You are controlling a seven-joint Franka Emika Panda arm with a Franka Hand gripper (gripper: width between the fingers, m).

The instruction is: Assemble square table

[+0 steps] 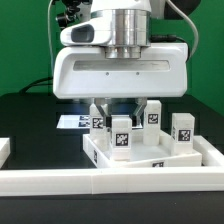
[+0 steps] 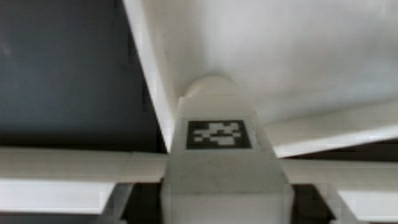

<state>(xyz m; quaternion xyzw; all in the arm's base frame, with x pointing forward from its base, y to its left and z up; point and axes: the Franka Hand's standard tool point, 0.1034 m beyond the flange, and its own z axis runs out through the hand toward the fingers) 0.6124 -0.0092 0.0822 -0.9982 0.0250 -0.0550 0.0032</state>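
The white square tabletop (image 1: 135, 158) lies flat inside the corner of the border wall. My gripper (image 1: 122, 122) is shut on a white block leg (image 1: 120, 138) with a tag and holds it upright, its lower end at the tabletop's near part. In the wrist view the same leg (image 2: 219, 130) runs up between my dark finger pads (image 2: 143, 205), with the tabletop (image 2: 302, 60) beyond it. Three other tagged legs stand upright on or by the tabletop: one on the left (image 1: 98, 120), one behind (image 1: 152, 115), one on the right (image 1: 183, 130).
The long white L-shaped border wall (image 1: 110, 182) runs along the front and up the exterior view's right side. The marker board (image 1: 70, 122) lies on the black table behind, on the left. A white piece (image 1: 4, 150) shows at the left edge.
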